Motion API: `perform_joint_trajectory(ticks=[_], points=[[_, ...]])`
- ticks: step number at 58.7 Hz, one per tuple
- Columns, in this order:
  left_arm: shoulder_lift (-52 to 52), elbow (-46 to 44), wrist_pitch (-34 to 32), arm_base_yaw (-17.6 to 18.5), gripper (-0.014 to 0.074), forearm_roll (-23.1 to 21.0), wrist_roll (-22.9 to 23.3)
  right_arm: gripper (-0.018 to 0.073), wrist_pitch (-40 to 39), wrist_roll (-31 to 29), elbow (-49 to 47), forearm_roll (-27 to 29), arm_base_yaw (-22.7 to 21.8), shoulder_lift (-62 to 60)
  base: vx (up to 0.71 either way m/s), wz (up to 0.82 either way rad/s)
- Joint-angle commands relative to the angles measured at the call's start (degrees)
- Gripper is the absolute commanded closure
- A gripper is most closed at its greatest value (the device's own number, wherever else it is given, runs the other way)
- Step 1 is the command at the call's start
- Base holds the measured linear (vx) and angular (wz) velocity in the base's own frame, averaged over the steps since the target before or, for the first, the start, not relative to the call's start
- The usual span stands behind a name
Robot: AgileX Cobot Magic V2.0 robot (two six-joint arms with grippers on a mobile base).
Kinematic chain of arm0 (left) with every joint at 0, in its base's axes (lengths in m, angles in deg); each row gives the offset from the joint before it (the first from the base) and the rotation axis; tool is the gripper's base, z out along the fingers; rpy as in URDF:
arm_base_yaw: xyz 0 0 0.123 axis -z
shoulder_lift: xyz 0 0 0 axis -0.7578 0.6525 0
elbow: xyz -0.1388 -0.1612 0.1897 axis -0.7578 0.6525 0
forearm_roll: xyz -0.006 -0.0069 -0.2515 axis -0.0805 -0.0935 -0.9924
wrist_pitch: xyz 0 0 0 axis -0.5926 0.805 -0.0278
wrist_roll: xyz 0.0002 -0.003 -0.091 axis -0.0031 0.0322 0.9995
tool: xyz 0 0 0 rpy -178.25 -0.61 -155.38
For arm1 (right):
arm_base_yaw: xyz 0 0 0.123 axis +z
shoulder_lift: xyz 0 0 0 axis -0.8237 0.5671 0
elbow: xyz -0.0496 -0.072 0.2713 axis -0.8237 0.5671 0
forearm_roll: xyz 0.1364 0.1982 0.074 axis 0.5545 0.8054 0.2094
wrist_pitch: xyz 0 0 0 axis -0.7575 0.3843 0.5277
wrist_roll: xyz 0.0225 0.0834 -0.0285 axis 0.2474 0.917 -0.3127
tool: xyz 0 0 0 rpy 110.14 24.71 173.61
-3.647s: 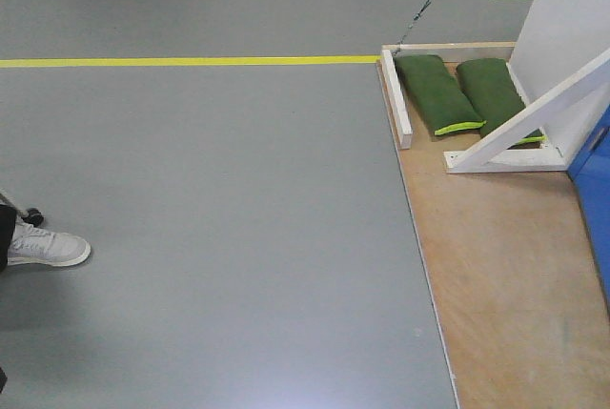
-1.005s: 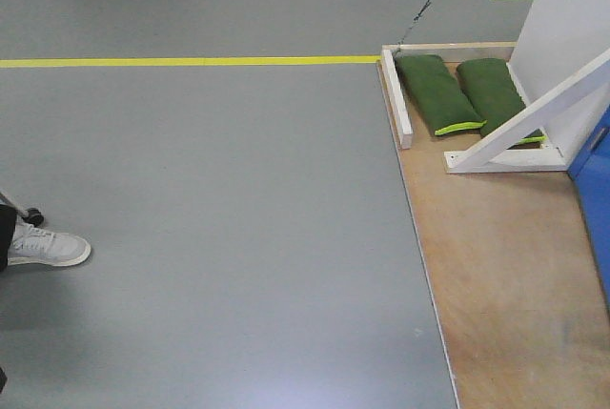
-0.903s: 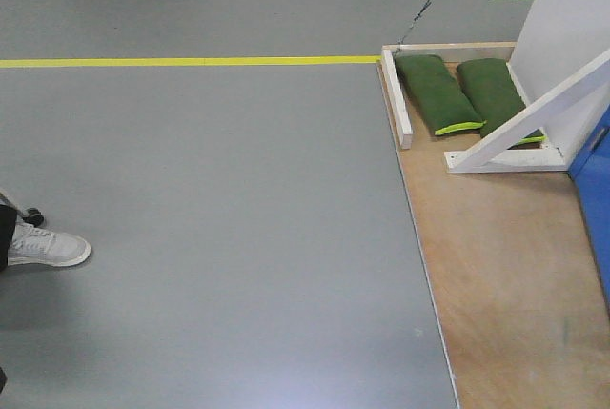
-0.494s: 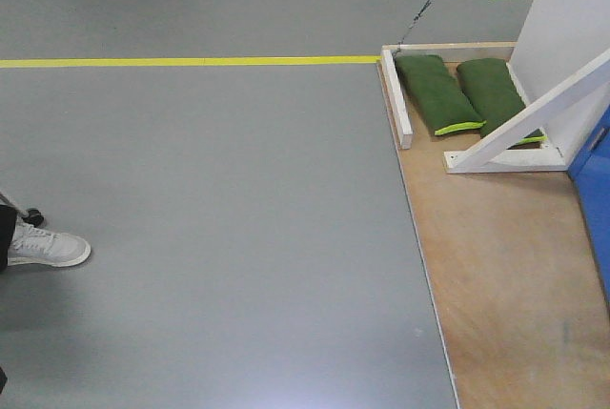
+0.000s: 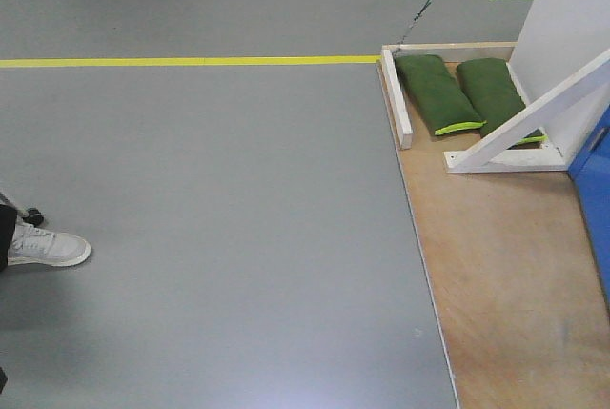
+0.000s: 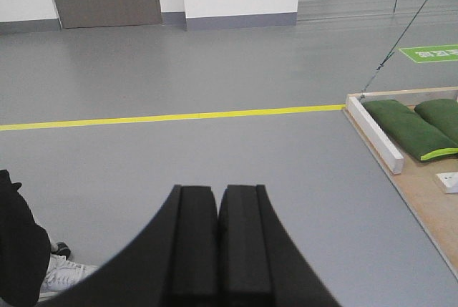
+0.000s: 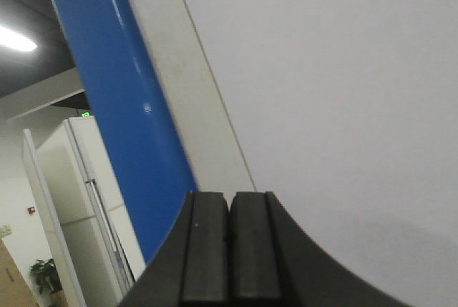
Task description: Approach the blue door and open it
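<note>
Left gripper [image 6: 217,246]: black fingers pressed together, nothing held, over grey floor with a yellow painted line [image 6: 172,117]. Right gripper [image 7: 230,250]: fingers likewise closed and empty, facing the glossy bright-blue door [image 7: 125,106], which stands beside a flat white panel [image 7: 343,92]. In the front view the door occupies the far right edge, on a plywood platform [image 5: 505,266], near a white wooden brace [image 5: 534,113].

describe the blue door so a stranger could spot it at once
Start at the plywood platform on the right of the grey floor. At its right edge, beside the slanted white brace, rises the blue door. It alone is bright blue; the brace beside it is white.
</note>
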State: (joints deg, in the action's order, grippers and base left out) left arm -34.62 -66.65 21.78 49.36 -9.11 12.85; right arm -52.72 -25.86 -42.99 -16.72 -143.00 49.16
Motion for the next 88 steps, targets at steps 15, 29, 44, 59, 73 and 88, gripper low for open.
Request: perform_joint_trajectory(ticks=[15, 29, 44, 59, 73, 88], points=[[-0.7, -1.5, -4.8, 0.4, 0.0524, -0.1, 0.4, 0.0547, -3.4, -0.5, -1.9, -1.5, -1.6, 0.2, 0.00, 0.00], [-0.7, -1.5, -4.8, 0.4, 0.0524, -0.1, 0.4, 0.0547, -3.6, -0.5, -1.9, -5.5, -0.4, 3.0, 0.00, 0.00], [-0.7, -1.5, -4.8, 0.4, 0.0524, -0.1, 0.4, 0.0547, -3.7, -0.5, -2.0, -5.9, 2.1, 3.9, 0.00, 0.00], [-0.7, -1.5, -4.9, 0.4, 0.0524, -0.1, 0.4, 0.0547, -3.5, -0.5, -2.0, -5.9, 4.9, 4.4, 0.00, 0.00], [-0.7, -1.5, -4.9, 0.4, 0.0524, -0.1, 0.4, 0.0547, -3.4, -0.5, -2.0, -5.8, 6.0, 4.0, 0.00, 0.00], [-0.7, -1.5, -4.9, 0.4, 0.0524, -0.1, 0.4, 0.0547, -2.9, -0.5, -2.0, -5.3, 6.9, 1.9, 0.00, 0.00]])
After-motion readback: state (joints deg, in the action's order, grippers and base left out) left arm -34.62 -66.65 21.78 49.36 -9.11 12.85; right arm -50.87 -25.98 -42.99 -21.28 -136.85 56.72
